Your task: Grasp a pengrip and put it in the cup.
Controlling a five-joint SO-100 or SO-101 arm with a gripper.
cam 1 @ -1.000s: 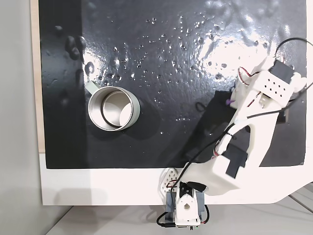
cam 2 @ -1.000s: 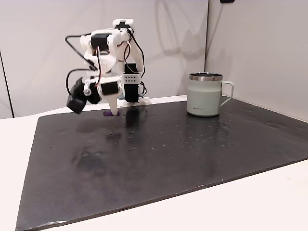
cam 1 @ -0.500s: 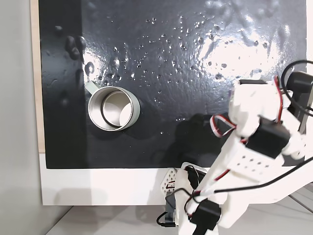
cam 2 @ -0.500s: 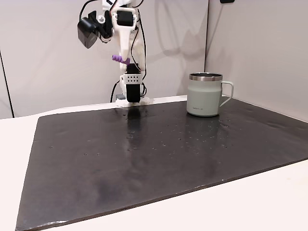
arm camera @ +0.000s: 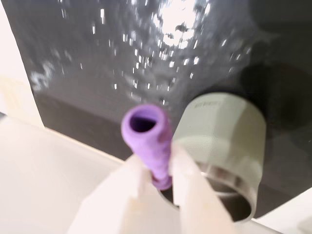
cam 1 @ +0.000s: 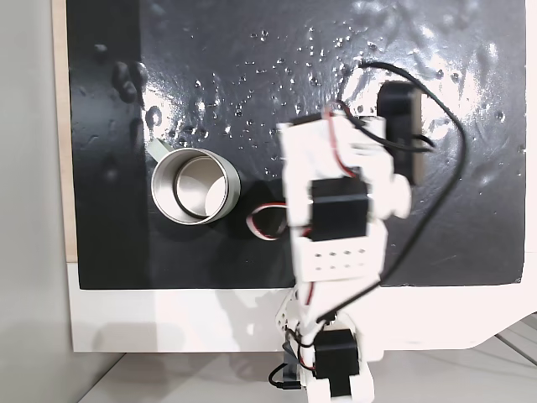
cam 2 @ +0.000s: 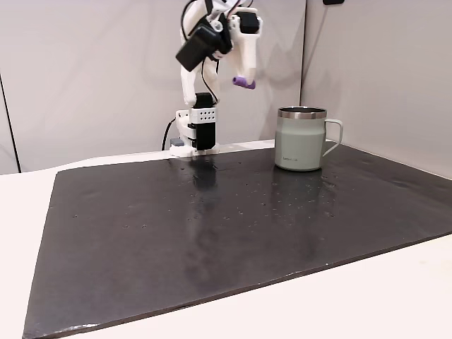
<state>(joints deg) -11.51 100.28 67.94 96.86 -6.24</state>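
We see the gripper pinching the purple pengrip between both fingers, held high in the air, left of the cup on the black mat.

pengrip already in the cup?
No, the small purple ridged pengrip is pinched in the claw, in the air beside the pale metal-rimmed cup.
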